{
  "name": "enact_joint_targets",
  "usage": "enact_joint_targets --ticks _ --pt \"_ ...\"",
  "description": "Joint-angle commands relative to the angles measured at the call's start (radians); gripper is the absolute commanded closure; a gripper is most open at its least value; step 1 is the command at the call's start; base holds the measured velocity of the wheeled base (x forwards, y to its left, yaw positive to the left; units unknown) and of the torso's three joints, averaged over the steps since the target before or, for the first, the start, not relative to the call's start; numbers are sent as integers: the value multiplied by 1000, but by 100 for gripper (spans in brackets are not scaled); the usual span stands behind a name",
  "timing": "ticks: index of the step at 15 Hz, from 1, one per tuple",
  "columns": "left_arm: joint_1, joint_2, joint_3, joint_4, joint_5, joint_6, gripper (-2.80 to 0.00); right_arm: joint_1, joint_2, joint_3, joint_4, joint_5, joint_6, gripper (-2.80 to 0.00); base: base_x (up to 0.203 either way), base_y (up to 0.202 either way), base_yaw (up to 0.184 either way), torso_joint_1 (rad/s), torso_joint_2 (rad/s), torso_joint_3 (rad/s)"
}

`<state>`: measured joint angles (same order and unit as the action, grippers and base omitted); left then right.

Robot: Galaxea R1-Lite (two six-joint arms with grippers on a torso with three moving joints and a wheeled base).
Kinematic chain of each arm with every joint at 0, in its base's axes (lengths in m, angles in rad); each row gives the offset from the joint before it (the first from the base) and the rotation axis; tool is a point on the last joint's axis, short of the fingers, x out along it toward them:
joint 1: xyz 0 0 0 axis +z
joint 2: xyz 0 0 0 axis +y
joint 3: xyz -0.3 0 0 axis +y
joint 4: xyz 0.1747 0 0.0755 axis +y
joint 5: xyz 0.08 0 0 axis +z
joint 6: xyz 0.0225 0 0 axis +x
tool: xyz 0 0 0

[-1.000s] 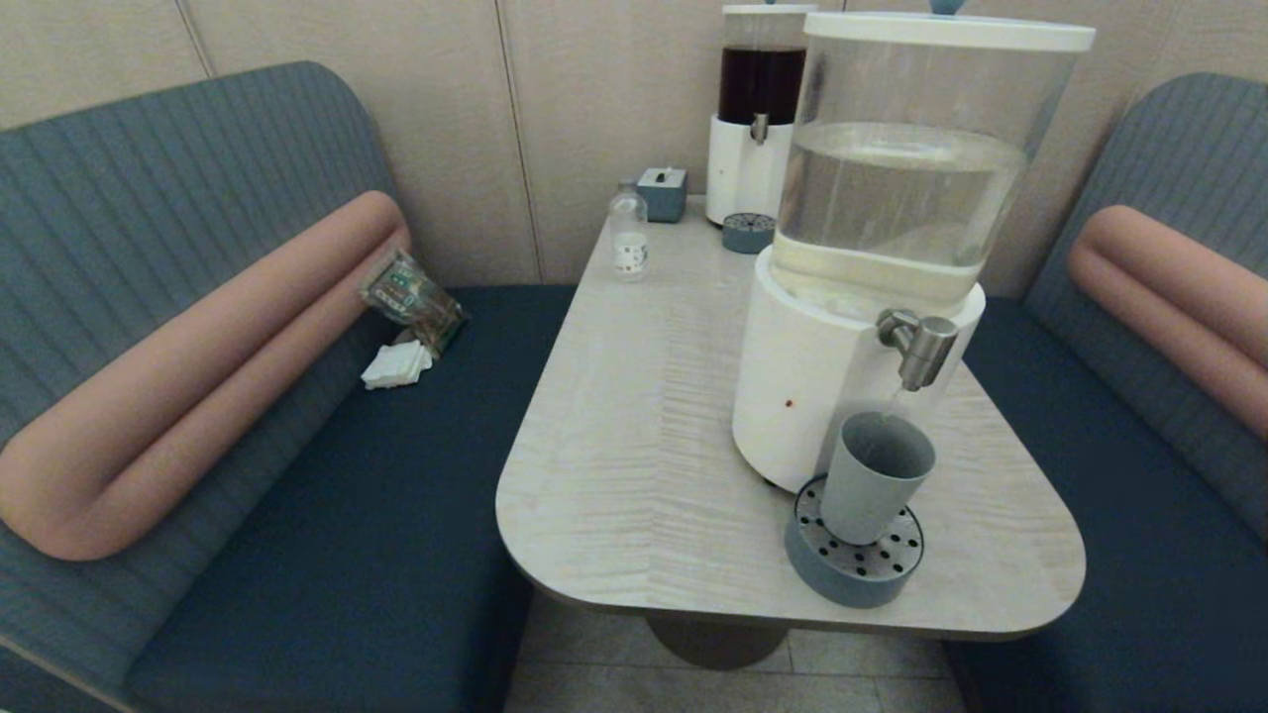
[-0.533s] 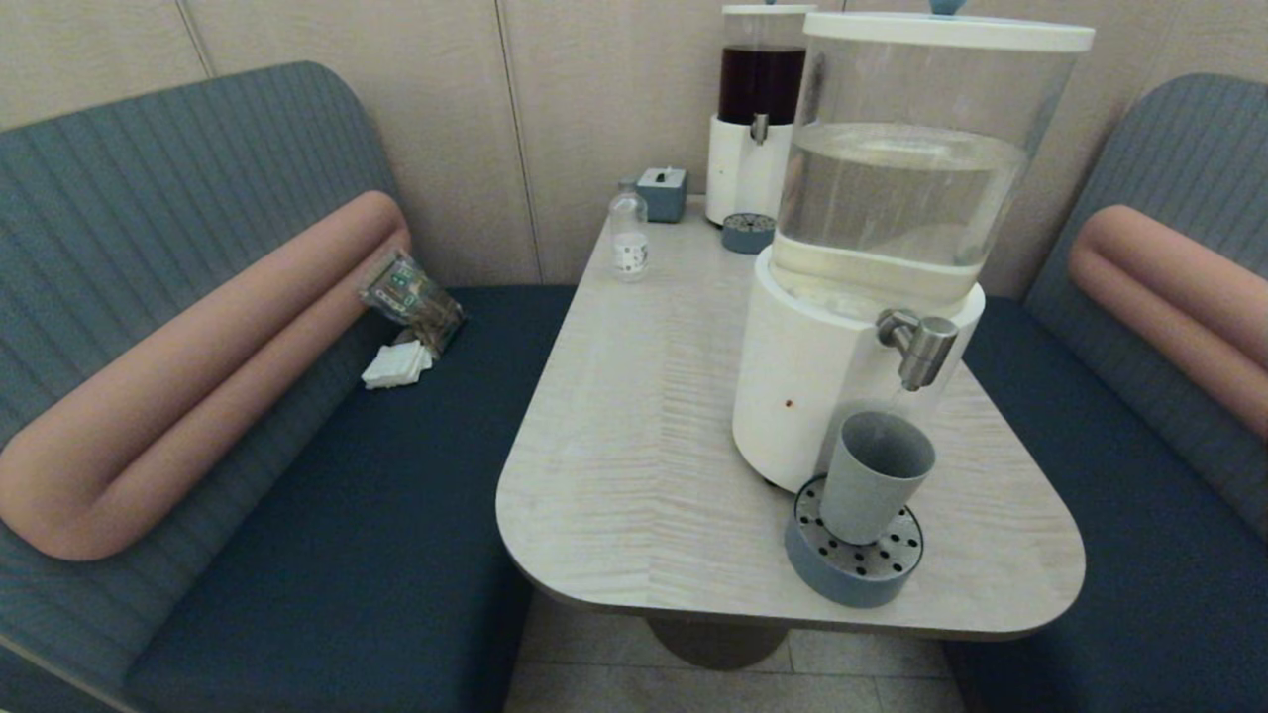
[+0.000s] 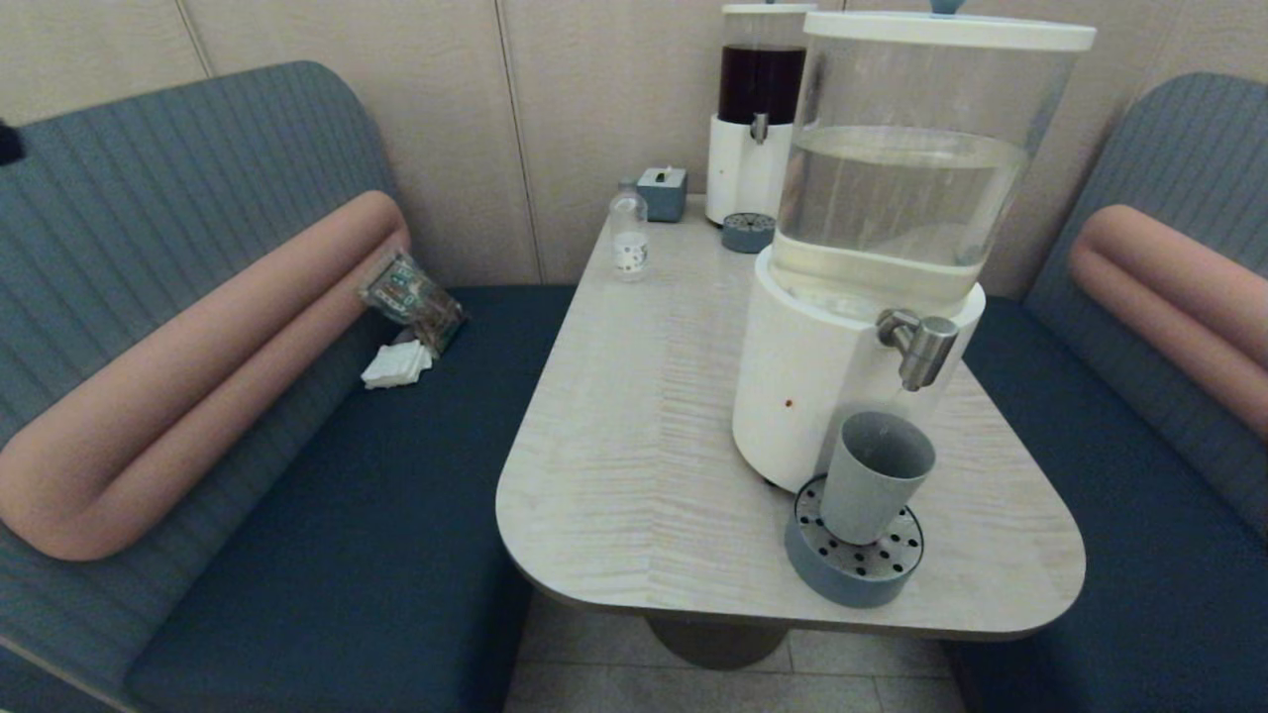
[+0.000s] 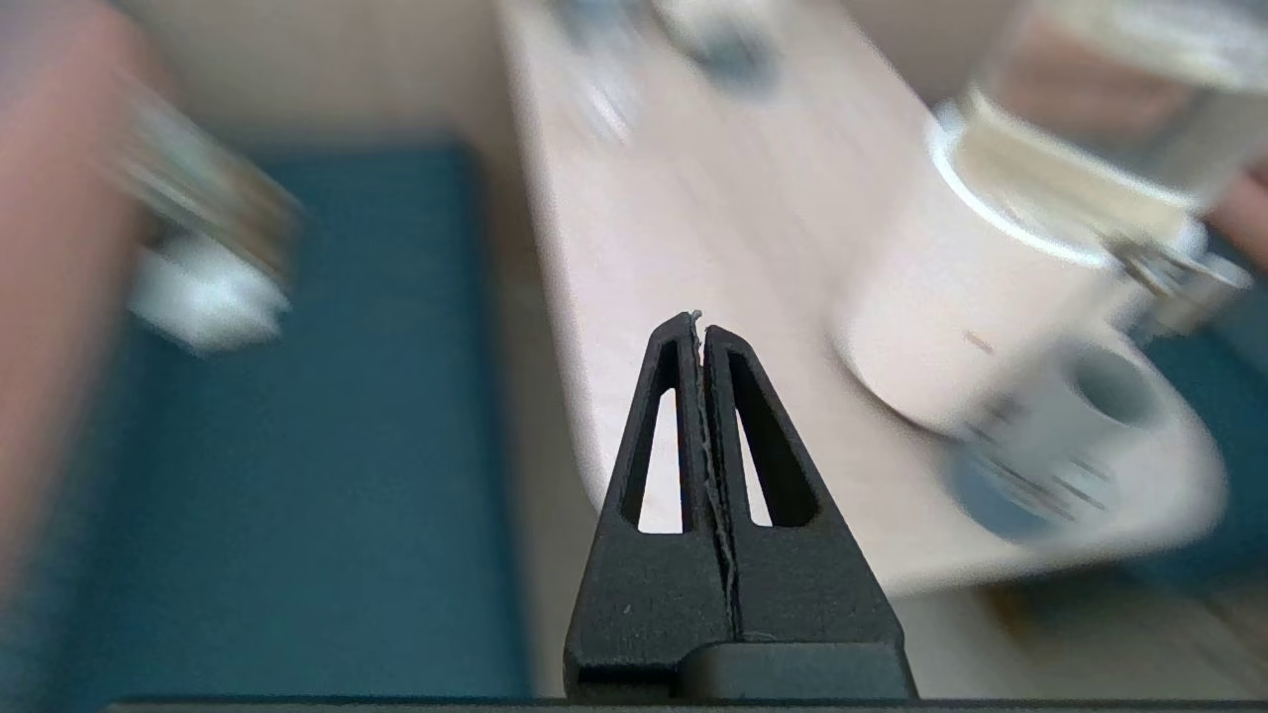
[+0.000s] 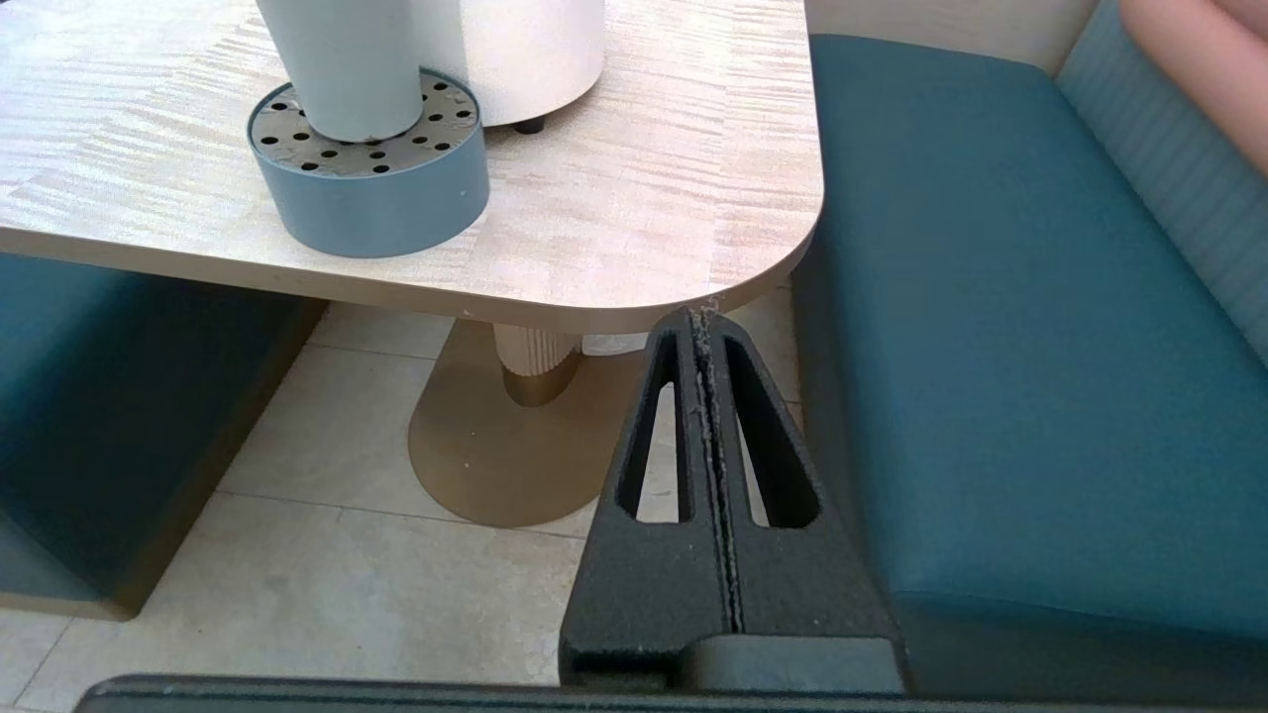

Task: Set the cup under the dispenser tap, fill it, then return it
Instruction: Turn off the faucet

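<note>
The grey-blue cup [image 3: 875,475] stands upright on the round perforated drip tray [image 3: 854,566], right under the steel dispenser tap [image 3: 919,347] of the big white-based water dispenser [image 3: 797,391]. My left gripper [image 4: 699,322] is shut and empty, up over the left bench's side of the table, well apart from the cup [image 4: 1085,401]. Below the table's near right corner hangs my right gripper [image 5: 701,315], shut with nothing in it. From there only the lower part of the cup [image 5: 342,69] shows on the drip tray [image 5: 371,198].
The table [image 3: 634,456] also carries a small clear bottle [image 3: 628,238], a blue tissue box [image 3: 662,193] and a dark-liquid dispenser [image 3: 758,109] at the far end. Blue benches flank it; a packet [image 3: 411,297] and white napkins [image 3: 396,364] lie on the left one.
A small dark part has come into the head view at its far left edge. The cup, tray and tap stand as before.
</note>
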<state>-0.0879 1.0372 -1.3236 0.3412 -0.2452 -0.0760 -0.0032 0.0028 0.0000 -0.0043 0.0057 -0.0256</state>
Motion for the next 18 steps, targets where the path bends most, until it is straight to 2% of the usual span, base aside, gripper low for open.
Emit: enact_joint_targets --ticks 1,2,3,4,5,6,7,9,13,16,18 --pt "-59 246 -125 75 -27 -53 0 0 0 0 0 0 0 0 0 0 0 0 0 0" --pt "-98 311 -180 103 -76 -170 0 0 0 0 0 0 0 0 0 0 0 0 0 0" --pt "-134 370 -229 120 -155 -327 0 0 0 0 0 0 0 0 0 0 0 0 0 0" --pt "-174 418 -261 129 -244 -446 0 0 0 0 0 0 0 0 0 0 0 0 0 0" --pt "-222 450 -276 129 -298 -508 0 0 0 0 0 0 0 0 0 0 0 0 0 0" --pt "-270 469 -281 118 -322 -556 0 0 0 0 0 0 0 0 0 0 0 0 0 0" --pt "-319 488 -279 89 -330 -614 0 0 0 0 0 0 0 0 0 0 0 0 0 0" --pt "-399 506 -241 -49 -338 -740 0 0 0 0 0 0 0 0 0 0 0 0 0 0" --pt "-457 587 -101 -412 -354 -866 0 0 0 0 0 0 0 0 0 0 0 0 0 0" --pt "-498 645 -50 -560 -352 -973 0 0 0 0 0 0 0 0 0 0 0 0 0 0" --pt "-537 681 -21 -647 -340 -975 0 0 0 0 0 0 0 0 0 0 0 0 0 0"
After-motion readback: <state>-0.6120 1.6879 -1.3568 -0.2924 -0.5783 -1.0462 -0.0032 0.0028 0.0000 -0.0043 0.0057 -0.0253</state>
